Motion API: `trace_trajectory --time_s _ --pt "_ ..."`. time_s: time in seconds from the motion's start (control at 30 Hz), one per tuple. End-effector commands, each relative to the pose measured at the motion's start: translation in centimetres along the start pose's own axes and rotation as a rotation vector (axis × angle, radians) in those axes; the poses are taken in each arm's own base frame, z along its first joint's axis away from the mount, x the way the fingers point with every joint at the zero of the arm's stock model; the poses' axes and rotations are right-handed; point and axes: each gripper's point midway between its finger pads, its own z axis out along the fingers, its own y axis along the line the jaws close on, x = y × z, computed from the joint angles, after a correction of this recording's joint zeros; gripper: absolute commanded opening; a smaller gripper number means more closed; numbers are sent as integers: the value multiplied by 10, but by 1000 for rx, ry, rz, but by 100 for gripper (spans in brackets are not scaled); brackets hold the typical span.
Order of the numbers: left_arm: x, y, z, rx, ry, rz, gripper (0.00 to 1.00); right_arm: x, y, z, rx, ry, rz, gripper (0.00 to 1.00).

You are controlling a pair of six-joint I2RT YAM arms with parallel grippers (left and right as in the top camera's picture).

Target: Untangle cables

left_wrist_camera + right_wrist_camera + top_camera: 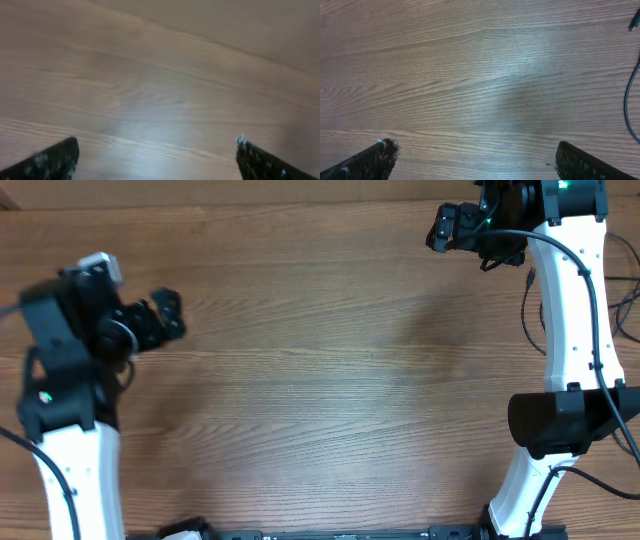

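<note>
I see both sets of jaws standing wide, gripping nothing. The left gripper (170, 313) hangs near the bench's (320, 380) left edge and the right gripper (440, 228) near its far edge, with broad wood grain between them. Of the cables (626, 100), one thin black cord skirts my right wrist view's right edge.

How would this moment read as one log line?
left gripper: open, empty | right gripper: open, empty | cable: on table, at edge of right wrist view, untouched

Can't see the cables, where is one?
One cable curves down the right edge of the right wrist view, on the table, beyond the open right pincer.
</note>
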Motion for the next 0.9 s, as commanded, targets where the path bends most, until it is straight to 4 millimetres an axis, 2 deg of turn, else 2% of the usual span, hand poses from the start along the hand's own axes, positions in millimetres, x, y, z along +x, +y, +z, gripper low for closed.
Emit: trace_trajectory --time_s 0.0,0.1,0.3,0.53,0.7,0.83,0.87 --pt "16 -25 -2 104 -114 28 100 -2 0 -4 2 -14 -6 100" --pt "26 -30 -3 148 -210 21 100 -2 0 -4 2 -14 -6 100" --pt "50 -26 -10 203 -371 -10 100 -2 0 -4 2 -14 -6 100" --pt "87 -19 -16 262 -544 11 100 -2 0 -4 2 -14 -6 100" --pt "120 -6 -10 245 -569 9 99 -2 0 -4 2 -14 -6 100" --pt "141 4 -4 224 -564 0 100 -2 0 -4 2 -14 -6 100" --pt "142 4 -5 219 -566 -2 99 -2 0 -4 2 -14 -6 100"
